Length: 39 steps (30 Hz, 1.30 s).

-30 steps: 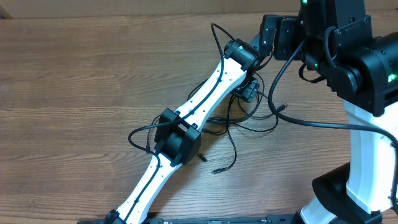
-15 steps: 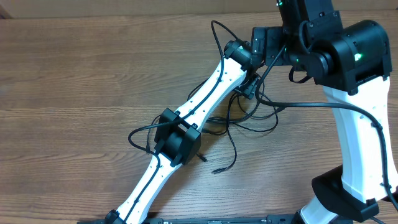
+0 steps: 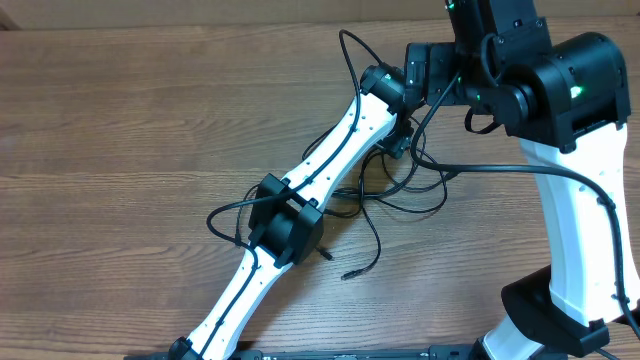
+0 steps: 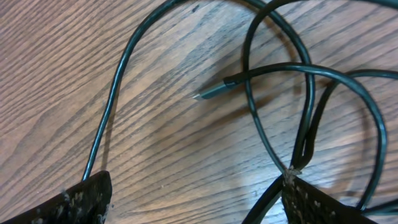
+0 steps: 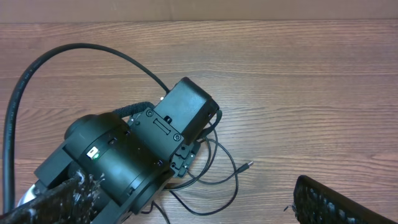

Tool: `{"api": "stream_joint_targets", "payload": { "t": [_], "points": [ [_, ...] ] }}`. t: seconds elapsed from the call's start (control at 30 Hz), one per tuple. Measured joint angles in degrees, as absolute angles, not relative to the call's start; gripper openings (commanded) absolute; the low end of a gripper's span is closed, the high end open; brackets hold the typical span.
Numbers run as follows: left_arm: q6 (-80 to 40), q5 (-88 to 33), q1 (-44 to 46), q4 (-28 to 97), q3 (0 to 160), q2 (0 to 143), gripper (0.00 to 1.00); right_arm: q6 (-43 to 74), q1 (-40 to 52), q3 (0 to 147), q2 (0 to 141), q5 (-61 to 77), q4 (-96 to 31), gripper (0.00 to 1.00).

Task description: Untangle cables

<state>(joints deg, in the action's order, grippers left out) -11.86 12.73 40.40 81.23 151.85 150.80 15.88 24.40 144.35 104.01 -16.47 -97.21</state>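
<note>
**Two arms over a loose cable tangle: hidden parts, recent change, setting**

Hidden or cut off: the right arm (image 3: 570, 230) leaves the overhead view at the top and right edges, and its right gripper (image 5: 193, 183) cannot be picked out there among the black joints. Its wrist view shows only two finger (image 5: 336, 199) ends at the lower corners. They stand wide apart and hold nothing. The left arm (image 3: 340, 150) is cropped at its base and covers part of the cables (image 3: 400, 195). The left gripper (image 4: 196, 180) is likewise seen only as finger (image 4: 68, 205) ends, spread wide over wood and loose cables with nothing clamped. One strand touches the inner edge of the other finger. The cables lie as loose, crossing loops on the table, under and just beside the left gripper. One plug tip (image 4: 208, 93) lies ahead of that gripper.

Change: a second ago the right arm's black housings sat further right; they now hang closer above the left wrist. The left gripper and a cable strand beside it have shifted slightly.

Setting: a brown wood-grain table (image 3: 120, 120), with a pale strip along its far edge.
</note>
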Motion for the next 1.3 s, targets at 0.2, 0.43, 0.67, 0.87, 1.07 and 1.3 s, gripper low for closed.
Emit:
{"api": "stream_joint_targets", "payload": {
  "t": [0.2,0.43,0.67,0.87,1.07,1.3],
  "points": [
    [-11.9,12.7,40.4,81.8,151.9,152.6,0.87,15.9,24.4,144.4,104.0,-16.8,-97.2,1.00],
    [-11.9,13.8,40.4,83.3,151.3,154.3,0.87,15.9,24.4,144.4,104.0,-16.8,-97.2,1.00],
    [-11.9,17.3,39.7,84.0,151.2,154.5,0.87,15.9,24.4,144.4,104.0,-16.9,-97.2,1.00],
    [-11.9,21.3,37.8,84.4,151.2,154.5,0.83,15.9,24.4,144.4,104.0,-16.9,-97.2,1.00],
    [-11.9,22.6,34.8,85.5,151.2,154.5,0.82,15.9,24.4,144.4,104.0,-16.9,-97.2,1.00],
    [-13.2,21.4,31.2,86.3,151.2,154.5,0.78,15.8,24.4,144.4,104.0,-16.9,-97.2,1.00]
  ]
}}
